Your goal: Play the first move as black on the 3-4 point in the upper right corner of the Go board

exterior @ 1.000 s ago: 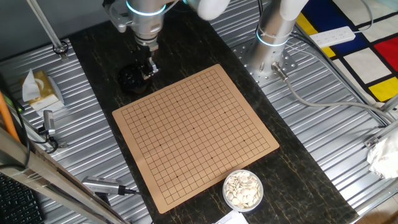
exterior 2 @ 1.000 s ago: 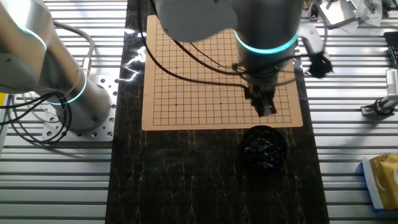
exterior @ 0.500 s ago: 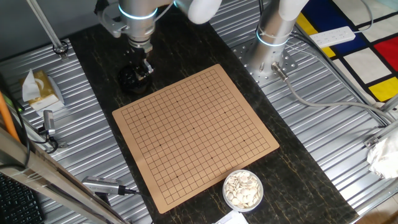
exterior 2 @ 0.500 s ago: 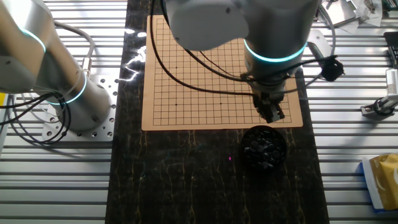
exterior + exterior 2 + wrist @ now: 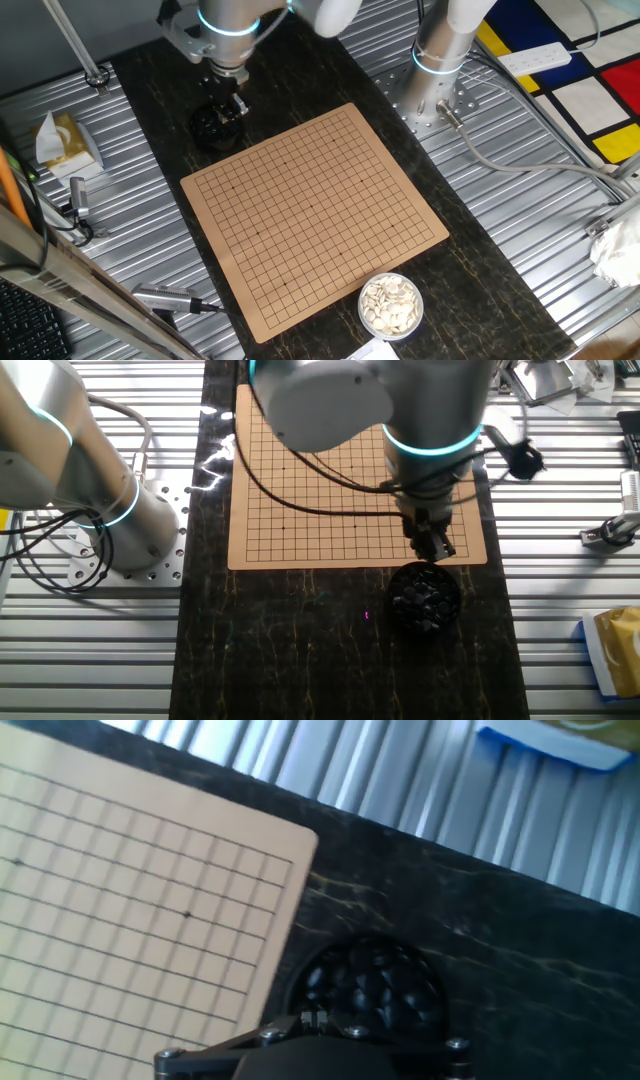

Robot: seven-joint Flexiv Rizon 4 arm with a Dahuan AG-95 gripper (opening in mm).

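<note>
Claw (image 5: 432,546) hung just above the bowl of black stones (image 5: 424,600) beside the Go board (image 5: 315,215); it was closed. White stones' bowl (image 5: 390,305) sat well apart.

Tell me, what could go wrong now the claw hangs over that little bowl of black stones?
The black stones are heaped tight in their bowl, so the gripper might pinch two, or none. The bowl sits close to the Go board corner, so a nudge could knock it against the board. Most crossings are unmarked and look alike, so the stone could land a line off.
</note>
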